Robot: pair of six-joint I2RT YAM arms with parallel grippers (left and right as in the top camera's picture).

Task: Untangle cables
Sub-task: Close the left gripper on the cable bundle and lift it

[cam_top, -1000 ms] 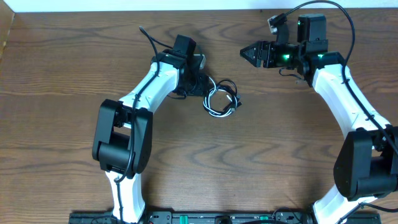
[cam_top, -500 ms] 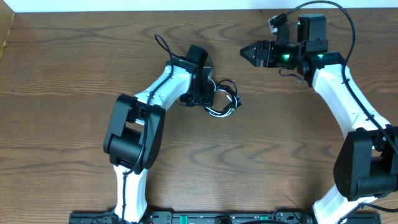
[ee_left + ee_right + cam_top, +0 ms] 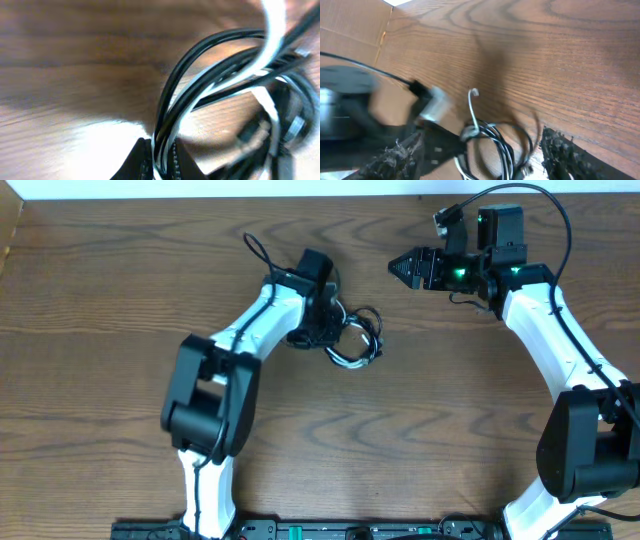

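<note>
The tangled black and white cables (image 3: pixel 356 343) lie around the middle of the wooden bench (image 3: pixel 450 430). The left hand (image 3: pixel 331 332) is pinched tight on strands at their left side. Farther back and to the right, the right hand (image 3: pixel 400 268) hangs wide apart, holding nothing.

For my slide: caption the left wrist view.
Left end effector shut on black and white cables over a wooden table.
</note>
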